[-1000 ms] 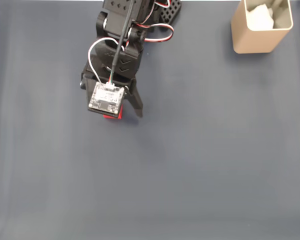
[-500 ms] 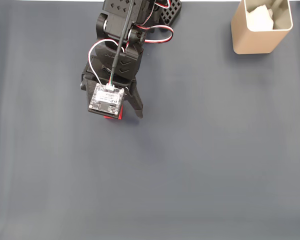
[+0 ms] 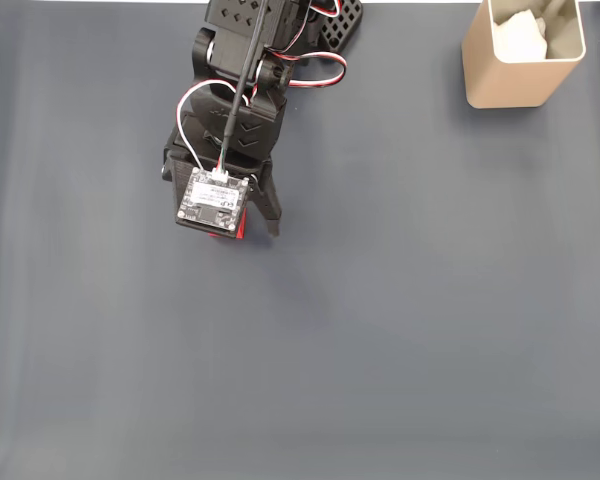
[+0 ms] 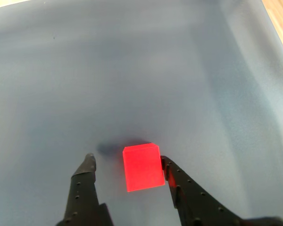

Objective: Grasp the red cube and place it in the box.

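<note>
In the wrist view the gripper (image 4: 127,162) enters from the six o'clock edge with its jaws spread apart, holding nothing. Going from left to right: the left finger tip stands at about nine o'clock of the red cube (image 4: 142,167), with a clear strip of dark blue-grey table mat (image 4: 132,70) between them; the cube sits next, flat on the mat; then the right finger lies just against the cube's three o'clock face, touching it or very nearly so, and picks up a red glow from it. So the cube lies between the fingers, off-centre toward the right one, and near the tips rather than deep in the jaws. Its faces look roughly square to the fingers, turned only slightly, and being a cube it has no long axis to line up.

In the fixed view the arm (image 3: 242,90) reaches from twelve o'clock toward six, and the wrist camera board (image 3: 212,198) covers most of the cube (image 3: 224,233), of which only a red sliver peeks out at the board's lower edge. The beige box (image 3: 523,55) stands well apart, toward two o'clock from the gripper (image 3: 246,230), in the upper right corner, with something white inside it.

My judgement: the grasp is not yet made. Closing should mostly bring the left finger in toward three o'clock until it meets the cube; it may nudge the cube a little before both fingers bear on it.
</note>
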You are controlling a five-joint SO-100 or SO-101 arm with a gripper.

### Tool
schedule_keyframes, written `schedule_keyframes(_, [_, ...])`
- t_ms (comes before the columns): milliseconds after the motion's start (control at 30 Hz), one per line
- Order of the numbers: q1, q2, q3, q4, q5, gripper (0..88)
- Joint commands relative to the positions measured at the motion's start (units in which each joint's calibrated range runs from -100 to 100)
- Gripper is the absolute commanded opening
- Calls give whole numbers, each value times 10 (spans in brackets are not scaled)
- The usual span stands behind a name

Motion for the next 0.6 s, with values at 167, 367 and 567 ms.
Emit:
schedule_keyframes(167, [-5,-5,-29,3,-2,174])
schedule_keyframes(367, [-12,-9,-37,10,-12,78])
schedule_keyframes(567, [-24,-16,-55,52,-12,10])
